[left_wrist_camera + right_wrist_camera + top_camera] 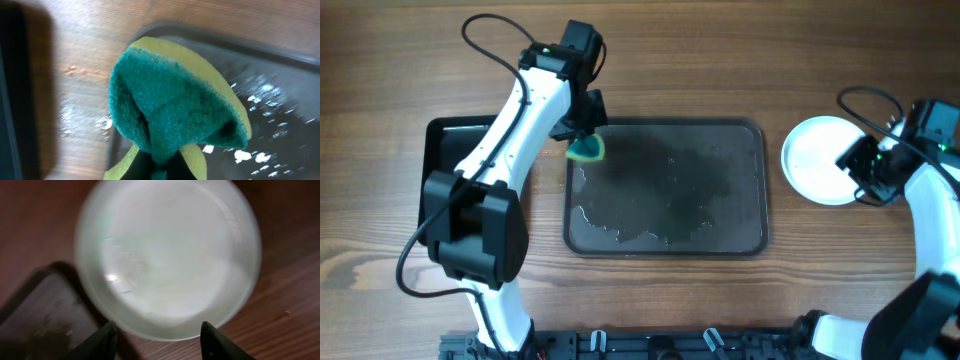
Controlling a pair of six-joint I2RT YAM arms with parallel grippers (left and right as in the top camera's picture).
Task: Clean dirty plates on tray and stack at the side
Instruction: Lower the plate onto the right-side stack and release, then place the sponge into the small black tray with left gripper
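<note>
The wet tray (720, 160) lay on the worktop (820, 290). At its 3 o'clock sat the white plate (815, 160), the right claw (157, 332) spread wide at its rim. At the tray's 11 o'clock, the left claw (582, 130) pinched a green sponge (175, 100).

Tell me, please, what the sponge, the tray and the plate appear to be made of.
Sponge: yellow foam with a fuzzy green scouring layer, folded. Tray: dark, smooth, likely plastic or coated metal, wet sheen. Plate: white, glossy; ceramic or melamine, cannot tell.
</note>
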